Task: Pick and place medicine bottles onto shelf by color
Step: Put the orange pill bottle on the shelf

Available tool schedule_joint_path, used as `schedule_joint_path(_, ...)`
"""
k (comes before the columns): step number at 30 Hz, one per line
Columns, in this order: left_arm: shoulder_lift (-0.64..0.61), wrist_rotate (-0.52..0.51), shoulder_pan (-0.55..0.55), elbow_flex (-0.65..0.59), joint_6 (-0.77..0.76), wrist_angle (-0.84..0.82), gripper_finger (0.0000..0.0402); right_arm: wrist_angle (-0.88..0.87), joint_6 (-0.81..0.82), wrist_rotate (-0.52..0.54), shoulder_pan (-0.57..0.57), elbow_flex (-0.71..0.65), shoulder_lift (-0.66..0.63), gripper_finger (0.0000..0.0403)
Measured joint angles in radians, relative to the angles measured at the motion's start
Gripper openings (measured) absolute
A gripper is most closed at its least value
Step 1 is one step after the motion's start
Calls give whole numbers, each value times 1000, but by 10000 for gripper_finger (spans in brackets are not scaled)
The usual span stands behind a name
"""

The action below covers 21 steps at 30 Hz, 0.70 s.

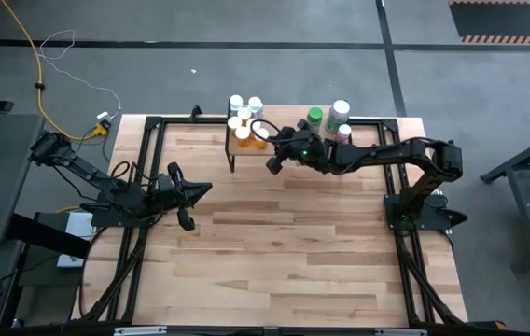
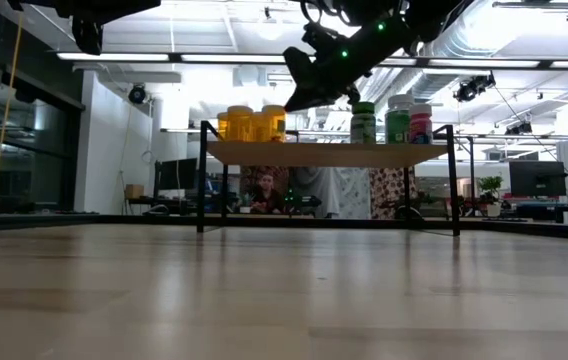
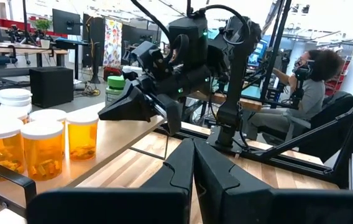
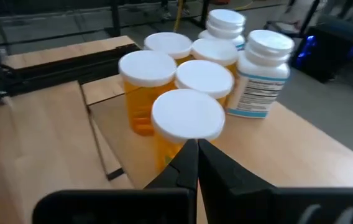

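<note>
while both arms sit over the table [image 1: 246,261], every medicine bottle in view already stands on the shelf [image 1: 246,149] at the table's far edge; none can be seen on the tabletop itself.

grouping: orange bottles [image 1: 243,133] with white caps cluster at one end of the board, with white bottles [image 4: 260,74] just behind them. green bottle [image 1: 314,118], a larger white-capped bottle [image 1: 341,112] and a pinkish one [image 1: 343,133] stand at the other end, partly behind the right arm. all upright, long axes vertical.

right gripper [image 1: 273,164]: jaws pressed together, holding nothing. it hangs above the shelf's middle, between the two groups. in its wrist view the closed fingertips [image 4: 192,155] point at the orange cluster, nearest cap [image 4: 187,116] just ahead of them. apart from it as far as the low view shows.

left gripper [image 1: 198,192]: jaws also closed and empty, hovering over bare tabletop well short of the shelf, pointing across the table past the shelf's front. waiting arm, judged.

key relation: the orange group lies straight ahead of and slightly below the right jaws, so the right arm is clearly the nearer one. bottles in that cluster touch or nearly touch each other, so any grasp from above would need the jaws opened first and a bottle at the cluster's edge chosen.

judgement: sorting looks at or near its end; no loose bottle is visible for either arm to fetch.
</note>
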Motion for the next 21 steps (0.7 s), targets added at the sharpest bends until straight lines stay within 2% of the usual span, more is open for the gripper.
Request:
schedule_joint_path(3, 0, 0, 0, 0, 0, 0, 0, -8, -4, -40, -2, 0, 0, 0)
schedule_joint_path(11, 0, 0, 0, 0, 0, 0, 0, -107, 0, -30, -2, -1, 0, 0)
schedule_joint_path(21, 0, 0, 0, 0, 0, 0, 0, -46, -25, -2, -17, -1, 29, 0)
